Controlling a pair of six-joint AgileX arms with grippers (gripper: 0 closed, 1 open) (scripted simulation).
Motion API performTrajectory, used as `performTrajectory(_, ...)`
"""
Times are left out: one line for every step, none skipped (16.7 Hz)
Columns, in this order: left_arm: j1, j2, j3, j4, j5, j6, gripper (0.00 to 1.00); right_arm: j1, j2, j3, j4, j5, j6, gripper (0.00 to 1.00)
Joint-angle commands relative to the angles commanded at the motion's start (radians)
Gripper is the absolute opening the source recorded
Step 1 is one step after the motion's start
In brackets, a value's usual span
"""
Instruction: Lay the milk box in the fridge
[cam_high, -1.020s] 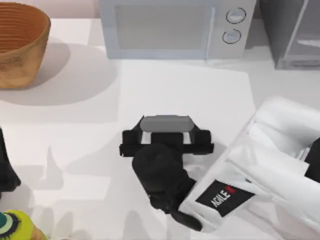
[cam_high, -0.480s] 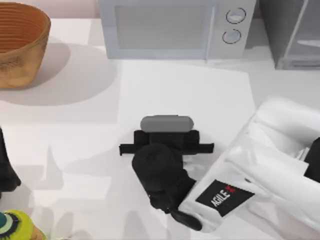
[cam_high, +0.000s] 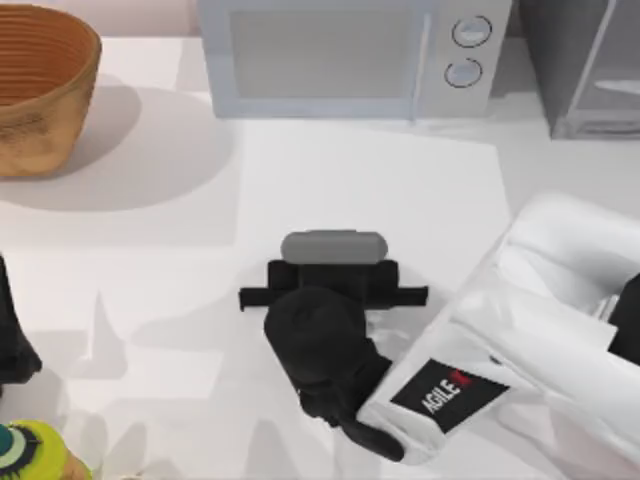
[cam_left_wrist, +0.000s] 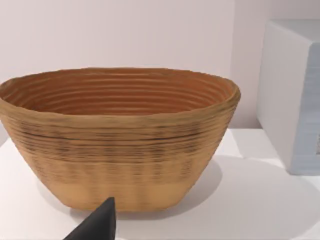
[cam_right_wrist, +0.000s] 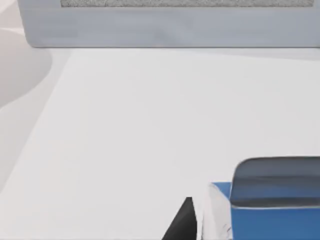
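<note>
Right gripper (cam_high: 333, 292) sits mid-frame in the top view, slightly below centre, black body pointing down at the table (cam_high: 150, 300), white arm running off to the lower right. The crossbar looks narrow and the fingers look drawn in toward each other, but whether they actually pinch anything I cannot tell. Just above the gripper, touching its upper edge in the frame, a grey rounded slab pokes out: the top of the milk box (cam_high: 333, 246).

In the right wrist view the milk box (cam_right_wrist: 272, 205) is at the lower right, blue body with a dark grey cap and a white band on its near side. One dark fingertip (cam_right_wrist: 182, 225) shows at bottom centre, just beside the carton's white side with a thin gap; the other finger is out of frame. The box is beside that finger, standing on the table.

Fridge (cam_high: 590, 65) is in the upper right corner of the top view, dark grey with a pale frame, well apart from the carton. Microwave (cam_high: 350, 55) is at top centre, wicker basket (cam_high: 40, 85) at upper left.

Left arm is parked at the left edge of the top view. Its wrist view has one dark fingertip (cam_left_wrist: 97, 225) at bottom, facing the basket (cam_left_wrist: 120, 140); finger state cannot be told.
</note>
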Motion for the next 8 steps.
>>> performTrajectory(0.0, 0.0, 0.0, 0.0, 0.0, 0.0, 1.0, 0.0, 0.0, 0.0, 0.0, 0.0, 0.0, 0.0)
performTrajectory(0.0, 0.0, 0.0, 0.0, 0.0, 0.0, 1.0, 0.0, 0.0, 0.0, 0.0, 0.0, 0.0, 0.0)
performTrajectory(0.0, 0.0, 0.0, 0.0, 0.0, 0.0, 1.0, 0.003, -0.001, -0.001, 0.0, 0.001, 0.001, 0.0)
performTrajectory(0.0, 0.0, 0.0, 0.0, 0.0, 0.0, 1.0, 0.003, -0.004, 0.0, -0.003, 0.0, 0.001, 0.0)
performTrajectory(0.0, 0.0, 0.0, 0.0, 0.0, 0.0, 1.0, 0.003, -0.017, 0.003, -0.015, 0.0, 0.001, 0.0)
performTrajectory(0.0, 0.0, 0.0, 0.0, 0.0, 0.0, 1.0, 0.003, -0.04, 0.007, -0.038, 0.0, 0.001, 0.0)
performTrajectory(0.0, 0.0, 0.0, 0.0, 0.0, 0.0, 1.0, 0.002, -0.07, 0.012, -0.071, 0.0, 0.001, 0.0)
performTrajectory(0.0, 0.0, 0.0, 0.0, 0.0, 0.0, 1.0, 0.002, -0.107, 0.017, -0.112, -0.001, 0.001, 0.0)
